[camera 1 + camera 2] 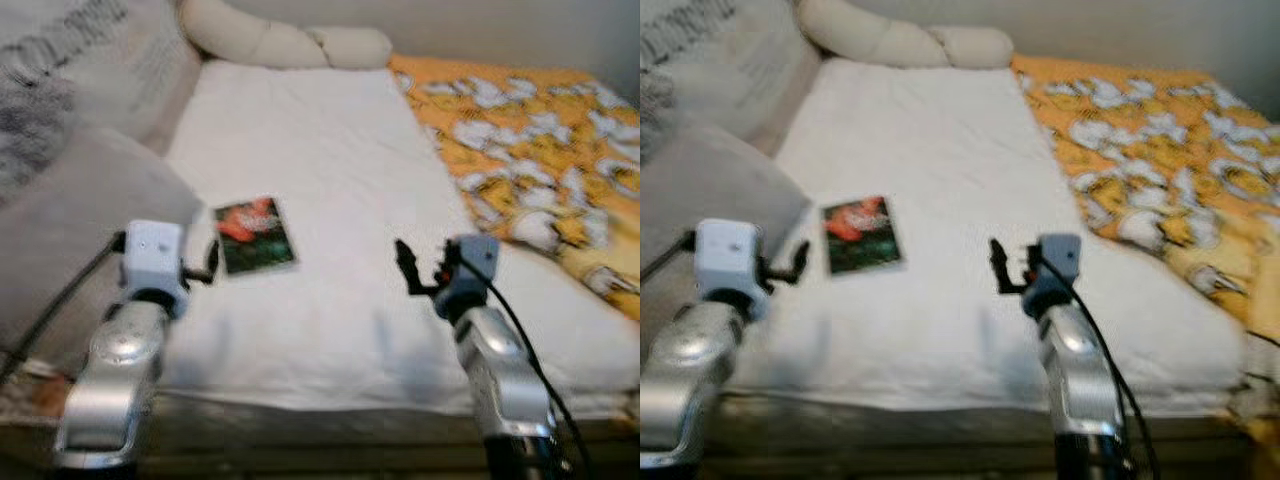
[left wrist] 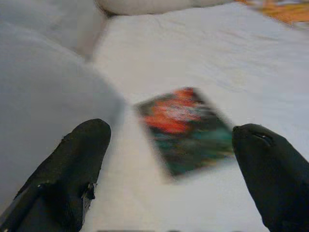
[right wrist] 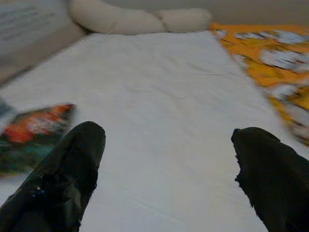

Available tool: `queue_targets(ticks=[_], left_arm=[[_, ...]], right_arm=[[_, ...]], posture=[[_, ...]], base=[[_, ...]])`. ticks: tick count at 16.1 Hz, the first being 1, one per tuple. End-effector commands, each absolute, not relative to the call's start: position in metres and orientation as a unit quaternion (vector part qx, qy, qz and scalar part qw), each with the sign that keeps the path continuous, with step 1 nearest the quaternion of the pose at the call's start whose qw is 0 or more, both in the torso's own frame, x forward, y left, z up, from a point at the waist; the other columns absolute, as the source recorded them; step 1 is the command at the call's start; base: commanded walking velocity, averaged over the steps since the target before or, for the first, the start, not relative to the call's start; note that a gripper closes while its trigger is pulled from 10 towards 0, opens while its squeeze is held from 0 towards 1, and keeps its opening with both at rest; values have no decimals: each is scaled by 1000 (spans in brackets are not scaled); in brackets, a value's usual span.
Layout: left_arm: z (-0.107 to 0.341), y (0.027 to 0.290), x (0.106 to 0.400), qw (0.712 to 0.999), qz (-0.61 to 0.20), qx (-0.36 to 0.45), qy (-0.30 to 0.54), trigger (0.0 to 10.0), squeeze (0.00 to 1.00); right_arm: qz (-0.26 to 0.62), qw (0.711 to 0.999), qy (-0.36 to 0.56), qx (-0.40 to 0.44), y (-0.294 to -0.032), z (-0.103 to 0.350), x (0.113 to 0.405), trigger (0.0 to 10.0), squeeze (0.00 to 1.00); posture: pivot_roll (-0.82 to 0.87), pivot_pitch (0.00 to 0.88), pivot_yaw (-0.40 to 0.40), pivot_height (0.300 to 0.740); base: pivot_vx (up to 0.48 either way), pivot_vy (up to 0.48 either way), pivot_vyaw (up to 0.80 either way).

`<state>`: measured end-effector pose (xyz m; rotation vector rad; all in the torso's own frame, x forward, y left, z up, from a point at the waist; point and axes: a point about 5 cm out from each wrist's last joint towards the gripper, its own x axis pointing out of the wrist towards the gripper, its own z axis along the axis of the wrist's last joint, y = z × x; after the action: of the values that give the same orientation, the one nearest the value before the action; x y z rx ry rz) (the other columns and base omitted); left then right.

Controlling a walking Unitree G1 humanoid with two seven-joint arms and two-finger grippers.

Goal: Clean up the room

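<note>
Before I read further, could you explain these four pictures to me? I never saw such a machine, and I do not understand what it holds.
A humanoid robot stands at a bed. Two pictures come from the stereo camera on its head and show its two silver arms. The other two come from a camera on each wrist, looking along two black fingers. On the white bed sheet lies a small flat booklet with a red and dark green cover. The left tool is open, in the air, well short of the booklet. The right tool is open over bare sheet. Nothing is held. An orange patterned blanket covers the right side; cream cushions lie at the head.
</note>
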<state>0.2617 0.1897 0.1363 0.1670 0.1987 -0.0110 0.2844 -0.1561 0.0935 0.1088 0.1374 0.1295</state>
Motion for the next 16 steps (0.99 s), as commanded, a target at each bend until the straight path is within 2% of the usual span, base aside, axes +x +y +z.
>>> queue_targets(ticks=[1,6,8,10,16], left_arm=[[144,190,266,992,-7,92,82,10000,0],[146,189,268,993,-9,94,77,10000,0],[146,188,268,993,-8,93,77,10000,0],[145,187,267,993,-8,91,76,10000,0],[144,185,267,993,-9,90,75,10000,0]], right_arm=[[59,995,66,54,-155,95,286,10000,1000],[52,996,51,59,-155,98,289,10000,1000],[47,999,15,19,-155,104,290,10000,1000],[22,996,42,70,-158,104,292,10000,1000],[51,994,32,96,-149,107,289,10000,1000]], posture=[[45,0,-44,740],[53,0,-41,740],[54,0,-44,740],[53,0,-45,740],[55,0,-45,740]], base=[[0,-390,0],[0,-378,0],[0,-373,0],[0,-364,0],[0,-352,0]])
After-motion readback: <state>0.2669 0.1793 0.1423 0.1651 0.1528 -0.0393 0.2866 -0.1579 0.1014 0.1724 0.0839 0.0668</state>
